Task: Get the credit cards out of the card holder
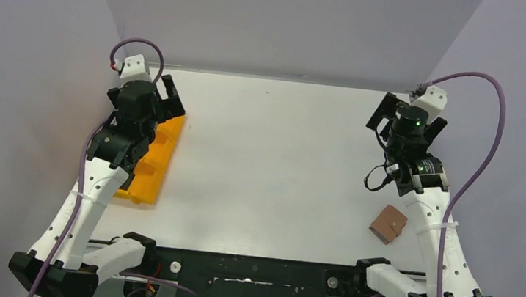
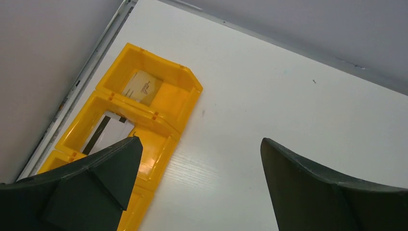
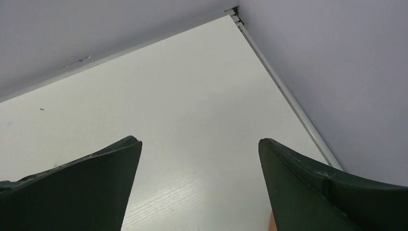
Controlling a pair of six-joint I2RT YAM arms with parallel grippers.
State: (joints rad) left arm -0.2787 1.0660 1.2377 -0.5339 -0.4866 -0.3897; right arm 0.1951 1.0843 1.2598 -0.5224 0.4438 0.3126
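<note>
The card holder is a small brown leather wallet lying folded shut on the table at the near right, beside the right arm. In the left wrist view a gold-tan card lies in the far compartment of the orange tray, and a silvery card with a black stripe lies in the middle one. The black card is in the near compartment. My left gripper is open and empty, above the tray's right edge. My right gripper is open and empty, high near the far right corner.
The orange tray lies along the table's left edge, partly under the left arm. Grey walls enclose the table on the left, back and right. A metal strip runs along the right edge.
</note>
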